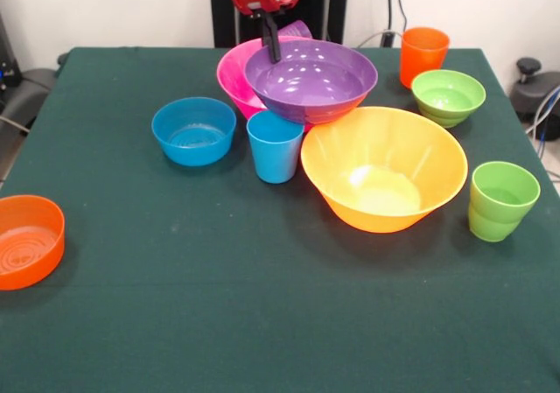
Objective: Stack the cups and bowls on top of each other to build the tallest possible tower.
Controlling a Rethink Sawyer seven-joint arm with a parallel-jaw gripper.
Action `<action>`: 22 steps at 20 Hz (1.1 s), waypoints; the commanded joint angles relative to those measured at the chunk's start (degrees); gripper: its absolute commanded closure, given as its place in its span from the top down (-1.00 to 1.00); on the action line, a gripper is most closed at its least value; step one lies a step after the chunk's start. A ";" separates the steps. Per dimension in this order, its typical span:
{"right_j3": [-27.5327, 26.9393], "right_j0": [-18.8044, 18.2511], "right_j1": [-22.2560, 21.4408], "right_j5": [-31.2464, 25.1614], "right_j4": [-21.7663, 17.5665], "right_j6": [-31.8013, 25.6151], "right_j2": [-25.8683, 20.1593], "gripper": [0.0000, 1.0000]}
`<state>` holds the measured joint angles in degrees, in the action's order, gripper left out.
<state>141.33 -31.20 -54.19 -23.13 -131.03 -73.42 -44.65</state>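
My gripper (274,53) comes down from the red wrist at the top and is shut on the far rim of the wide purple bowl (311,82), one black finger showing inside the rim. The purple bowl hangs level, overlapping the pink bowl (233,76) on its left. Part of the purple cup (297,31) peeks out behind the gripper. In front stand the sky blue cup (275,146) and the large yellow-orange bowl (383,167). The small blue bowl (193,130) is to the left. An orange cup (423,56), green bowl (448,96) and green cup (500,200) stand at the right.
A small orange bowl (26,240) sits alone at the left edge of the dark green table (262,305). Cables and dark equipment lie beyond the table's right side.
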 commanded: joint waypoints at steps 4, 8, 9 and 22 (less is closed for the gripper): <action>-0.47 2.23 2.58 -1.27 -5.57 12.26 2.34 -1.00; -0.22 2.29 2.96 -2.71 -5.96 13.25 1.78 -1.00; -0.32 2.41 3.07 -2.93 -6.04 13.18 1.94 -1.00; 0.73 2.27 3.75 -8.12 -6.70 17.01 -0.53 -1.00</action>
<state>141.33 -30.63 -54.18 -23.60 -133.39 -73.42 -43.12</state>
